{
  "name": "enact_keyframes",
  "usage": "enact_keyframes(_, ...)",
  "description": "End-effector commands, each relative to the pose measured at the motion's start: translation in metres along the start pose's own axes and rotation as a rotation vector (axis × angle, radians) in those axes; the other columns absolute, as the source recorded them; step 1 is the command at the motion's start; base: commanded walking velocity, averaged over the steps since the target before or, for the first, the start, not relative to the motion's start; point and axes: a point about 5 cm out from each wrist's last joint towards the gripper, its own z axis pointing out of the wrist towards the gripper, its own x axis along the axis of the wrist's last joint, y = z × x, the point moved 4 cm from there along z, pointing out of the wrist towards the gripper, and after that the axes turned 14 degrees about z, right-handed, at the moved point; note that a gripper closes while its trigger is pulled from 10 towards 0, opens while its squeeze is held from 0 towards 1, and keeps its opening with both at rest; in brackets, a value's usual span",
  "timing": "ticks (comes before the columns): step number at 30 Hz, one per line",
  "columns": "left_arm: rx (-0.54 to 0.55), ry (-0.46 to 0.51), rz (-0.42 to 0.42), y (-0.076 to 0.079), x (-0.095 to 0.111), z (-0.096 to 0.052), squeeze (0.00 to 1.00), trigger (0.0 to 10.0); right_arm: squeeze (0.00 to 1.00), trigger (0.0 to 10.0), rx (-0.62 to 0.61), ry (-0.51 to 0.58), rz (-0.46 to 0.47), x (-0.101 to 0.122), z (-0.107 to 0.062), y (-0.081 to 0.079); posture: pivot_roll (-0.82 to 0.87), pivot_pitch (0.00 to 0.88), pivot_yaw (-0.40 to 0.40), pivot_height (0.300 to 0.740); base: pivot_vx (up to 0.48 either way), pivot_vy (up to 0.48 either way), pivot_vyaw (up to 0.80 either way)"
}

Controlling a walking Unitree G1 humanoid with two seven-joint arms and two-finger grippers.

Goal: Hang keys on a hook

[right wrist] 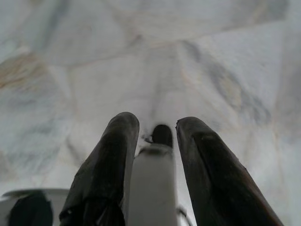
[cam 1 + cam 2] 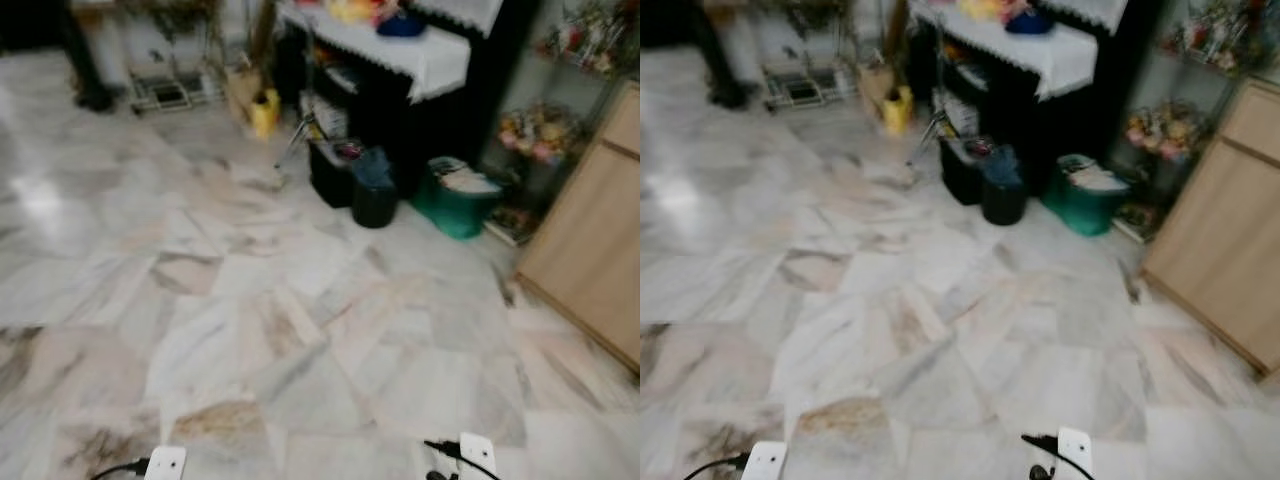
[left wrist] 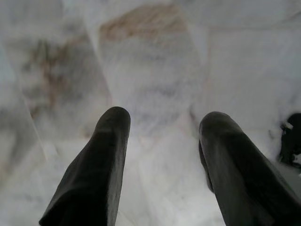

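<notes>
My right gripper (image 1: 157, 125) hangs over the marble floor, shut on a pale flat piece (image 1: 151, 183) with a dark rounded end (image 1: 162, 134); it looks like the tag of the keys. The left gripper (image 3: 162, 127) hangs over the floor too, open, with nothing between its black fingers (image 3: 101, 165). In the eye views the white wrist ends of my left arm (image 2: 165, 463) and right arm (image 2: 477, 455) show at the bottom edge.
Marble floor (image 2: 250, 300) stretches ahead. At the back right stands a black table with a white cloth (image 2: 420, 50), with black bins (image 2: 375, 195) and a green tub (image 2: 460, 205) below. A wooden cabinet (image 2: 590, 260) is on the right, a yellow container (image 2: 265, 112) further back.
</notes>
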Motion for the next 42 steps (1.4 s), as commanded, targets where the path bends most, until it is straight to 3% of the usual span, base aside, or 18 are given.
enact_keyframes(1, -0.014, -0.002, 0.002, 0.006, 0.000, 0.000, 0.00, 10.0, 0.00, 10.0, -0.019, -0.001, 0.009, 0.000, -0.001, 0.006, 0.09, 0.000, 0.021, 0.740, 0.000, 0.000, -0.77)
enact_keyframes(9, -0.022, -0.020, 0.004, 0.011, -0.007, -0.001, 0.00, 10.0, 0.00, 10.0, -0.024, 0.002, 0.004, 0.000, -0.001, 0.009, 0.07, 0.000, 0.017, 0.740, 0.000, 0.000, -0.77)
enact_keyframes(29, -0.003, 0.006, 0.023, 0.009, 0.004, 0.001, 0.00, 10.0, 0.00, 10.0, -0.020, 0.008, 0.002, 0.002, -0.001, 0.008, 0.08, 0.000, 0.006, 0.740, 0.000, 0.000, -0.77)
enact_keyframes(42, -0.006, 0.002, 0.000, 0.013, 0.004, 0.001, 0.00, 10.0, 0.00, 10.0, -0.016, 0.011, -0.007, 0.005, -0.001, 0.008, 0.08, 0.000, -0.006, 0.740, 0.000, -0.304, -0.76)
